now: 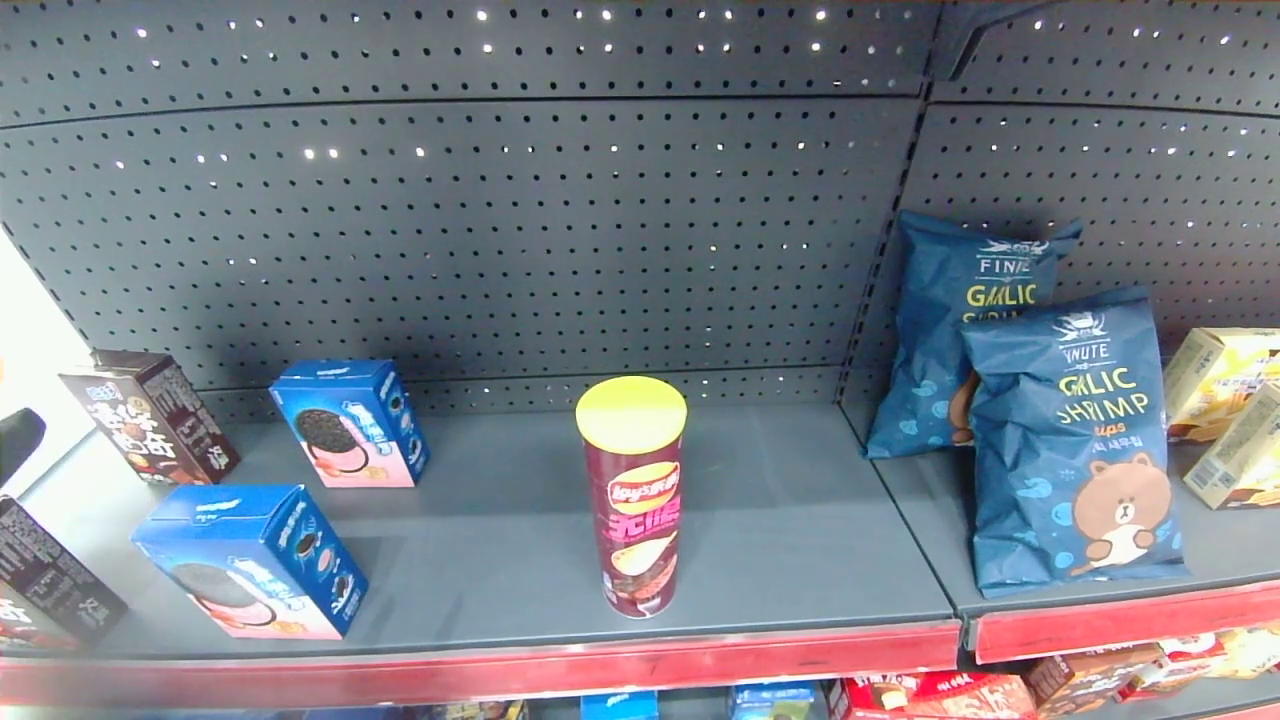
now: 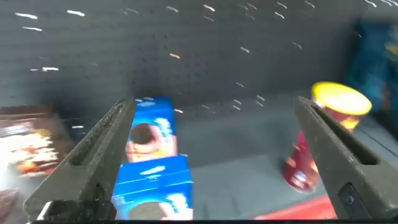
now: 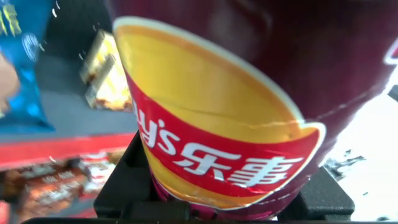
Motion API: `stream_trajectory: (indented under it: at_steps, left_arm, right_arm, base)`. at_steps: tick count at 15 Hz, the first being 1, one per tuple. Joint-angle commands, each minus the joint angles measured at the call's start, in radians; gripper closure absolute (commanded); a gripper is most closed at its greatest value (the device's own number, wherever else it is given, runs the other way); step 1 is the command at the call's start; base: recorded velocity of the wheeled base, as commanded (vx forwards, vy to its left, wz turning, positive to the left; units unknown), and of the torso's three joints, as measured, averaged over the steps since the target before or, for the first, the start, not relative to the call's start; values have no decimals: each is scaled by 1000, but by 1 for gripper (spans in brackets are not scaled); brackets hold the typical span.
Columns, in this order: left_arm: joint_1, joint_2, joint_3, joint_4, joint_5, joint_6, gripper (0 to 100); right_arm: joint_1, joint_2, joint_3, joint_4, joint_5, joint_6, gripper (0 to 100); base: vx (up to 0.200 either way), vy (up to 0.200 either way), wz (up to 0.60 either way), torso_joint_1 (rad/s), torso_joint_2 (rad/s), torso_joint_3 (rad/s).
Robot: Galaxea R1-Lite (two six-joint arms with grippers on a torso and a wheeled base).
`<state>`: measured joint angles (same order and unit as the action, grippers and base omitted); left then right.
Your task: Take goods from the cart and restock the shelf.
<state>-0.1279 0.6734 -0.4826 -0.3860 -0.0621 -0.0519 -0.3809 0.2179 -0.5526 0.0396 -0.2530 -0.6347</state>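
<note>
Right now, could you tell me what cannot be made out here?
Head view: rear shrimp bag partly hidden by front bag; yellow boxes cut by the edge.
Right wrist view: held can blocks most beyond it; its ends cut off.
Left wrist view: dark box blurred.

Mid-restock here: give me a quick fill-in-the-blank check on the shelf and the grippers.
The standing chip can has a ____ lid.
The left gripper is ____ and holds nothing.
The blue snack bags on the shelf number ____.
The second can is held by the ____ arm.
Missing words: yellow; open; two; right.
</note>
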Motion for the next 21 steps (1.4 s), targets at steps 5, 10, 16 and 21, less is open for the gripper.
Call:
stream_trajectory:
  at_steps: [5, 10, 16, 21]
  left_arm:
    - [1, -78, -56, 85, 54, -2, 0]
    - [2, -61, -47, 121, 148, 32, 0]
    - [2, -67, -42, 121, 226, 138, 0]
    - [2, -72, -21, 121, 249, 139, 0]
  right_arm:
    - [129, 218, -69, 0, 8, 185, 100]
    - [494, 368, -46, -3, 8, 346, 100]
    - [818, 607, -139, -35, 8, 500, 100]
    - [859, 787, -164, -139, 90, 535, 100]
  base:
    - [0, 0, 0, 0, 0, 0]
    - [0, 0, 0, 0, 0, 0]
    - [0, 0, 0, 0, 0, 0]
    - [0, 0, 0, 0, 0, 0]
